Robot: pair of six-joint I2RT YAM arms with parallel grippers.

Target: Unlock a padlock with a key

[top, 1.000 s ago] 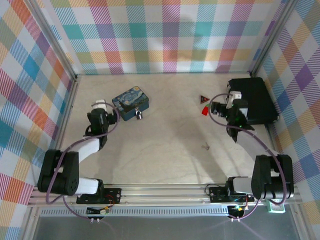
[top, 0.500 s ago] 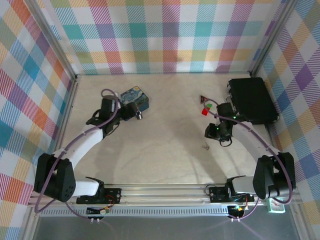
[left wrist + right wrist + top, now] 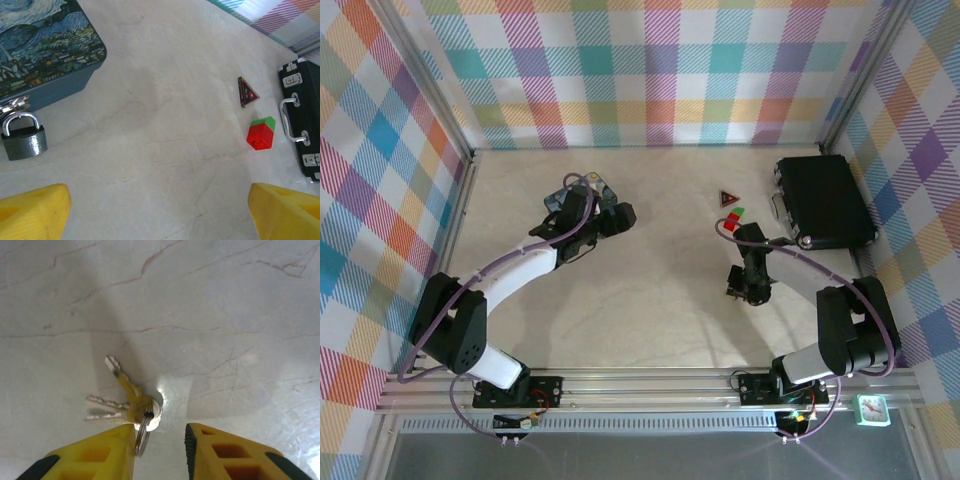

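In the left wrist view the padlock [image 3: 24, 138] has a dark body and a silver shackle. It hangs from the clasp on the front of the blue painted tin [image 3: 45, 55]. My left gripper [image 3: 160, 220] is open wide beside the tin, and the padlock sits just up and left of its left finger [image 3: 32, 212]. Seen from above, the left gripper [image 3: 615, 215] is next to the tin [image 3: 582, 190]. The key [image 3: 131, 402] is a small bunch on a ring, flat on the table. My right gripper [image 3: 160, 450] hangs open just over it, the ring standing between the jaws beside the left finger [image 3: 95, 455].
A red block with a green top [image 3: 261, 134] and a small red triangle piece [image 3: 247, 91] lie right of centre. The black case [image 3: 825, 200] stands at the back right. Plaid walls [image 3: 650, 70] close in the table on three sides.
My left arm has swung right across the tin until its gripper is over the padlock's spot. My right arm has left the black case and come down over the key.
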